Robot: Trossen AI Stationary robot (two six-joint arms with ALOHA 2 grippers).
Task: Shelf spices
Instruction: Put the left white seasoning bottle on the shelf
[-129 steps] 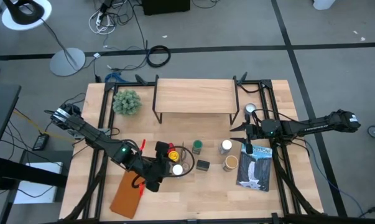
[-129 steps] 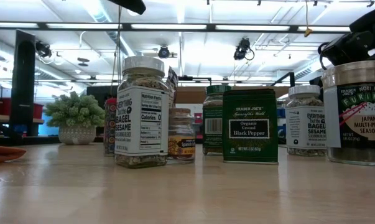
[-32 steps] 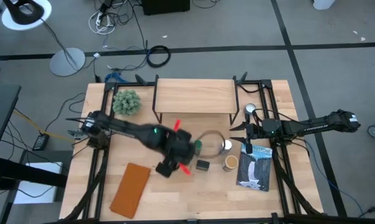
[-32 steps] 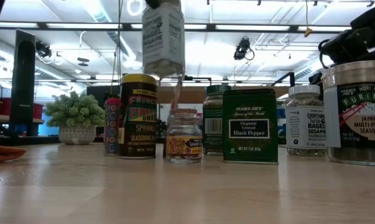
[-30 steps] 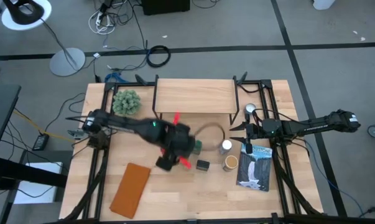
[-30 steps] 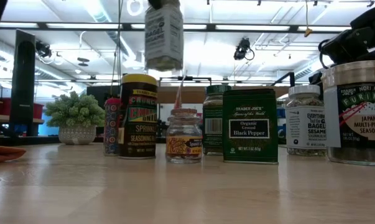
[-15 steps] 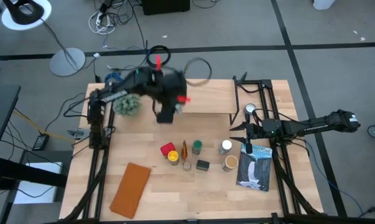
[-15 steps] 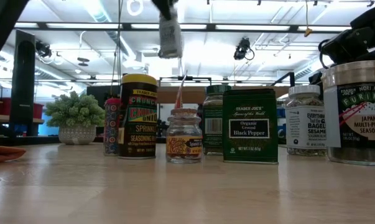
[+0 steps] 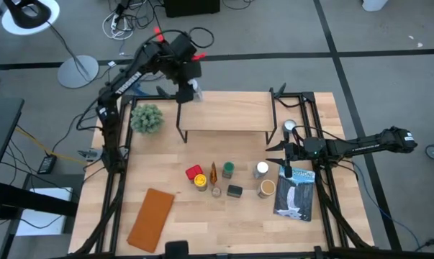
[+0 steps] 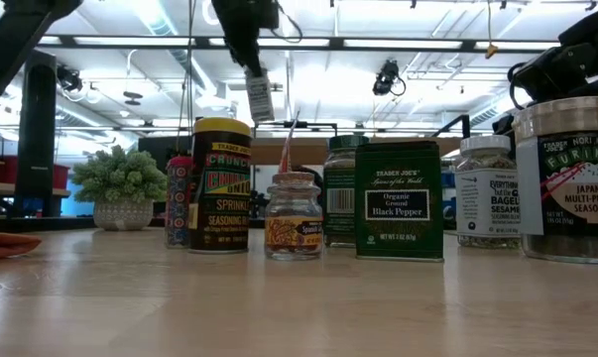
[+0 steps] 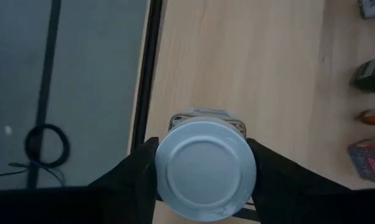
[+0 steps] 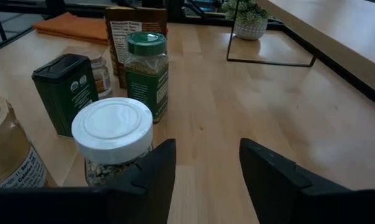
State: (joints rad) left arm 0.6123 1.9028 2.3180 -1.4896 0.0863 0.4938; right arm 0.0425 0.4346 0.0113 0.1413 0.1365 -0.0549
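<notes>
Clamping a white-lidded jar point(image 11: 205, 169), left end effector point(image 9: 190, 80) hovers over shelf point(image 9: 224, 111) edge.

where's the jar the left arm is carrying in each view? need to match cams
High view: white-lidded jar in the left gripper, over the shelf's far-left corner.
Low view: jar hanging upper centre, above the other spices.
Left wrist view: lid seen end-on between the fingers, shelf plank below.
Right wrist view: not in it.
Shared landmark: the shelf plank.
</notes>
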